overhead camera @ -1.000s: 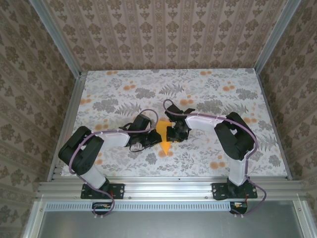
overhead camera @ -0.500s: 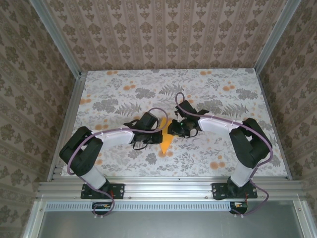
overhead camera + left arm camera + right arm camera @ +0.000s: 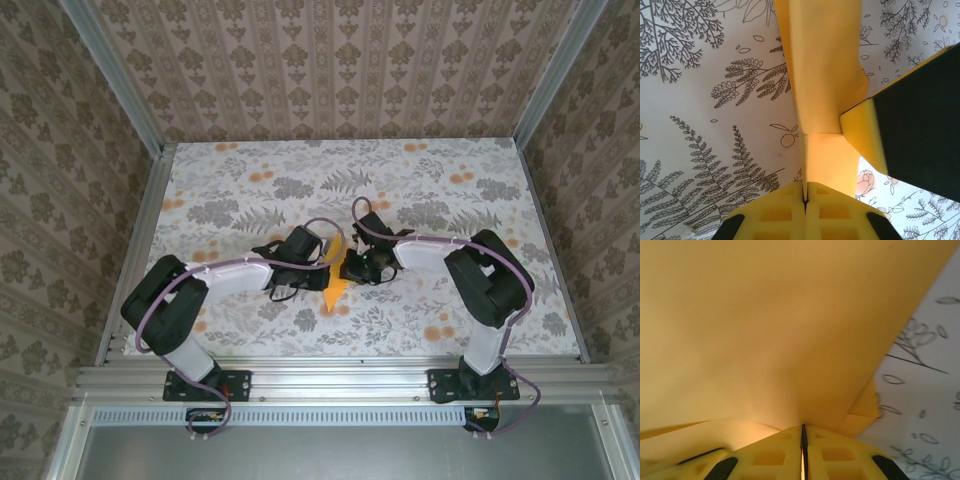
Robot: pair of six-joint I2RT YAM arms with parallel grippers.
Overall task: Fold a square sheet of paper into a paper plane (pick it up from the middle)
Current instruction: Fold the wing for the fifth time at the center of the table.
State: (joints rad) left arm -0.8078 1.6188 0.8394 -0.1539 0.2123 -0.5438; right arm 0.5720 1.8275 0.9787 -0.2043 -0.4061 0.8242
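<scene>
Mid-frame, left claw (image 3: 805, 187) and right claw (image 3: 803, 430) each clamp the folded orange paper (image 3: 336, 286). It is likely limp and easily torn, so grip along its stiffer creased spine.

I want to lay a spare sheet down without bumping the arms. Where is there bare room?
Free: the far strip of the table along the back wall, and the near strip between the left arm and right arm. Crowded: the centre, where the left gripper and right gripper both pinch the orange paper.
</scene>
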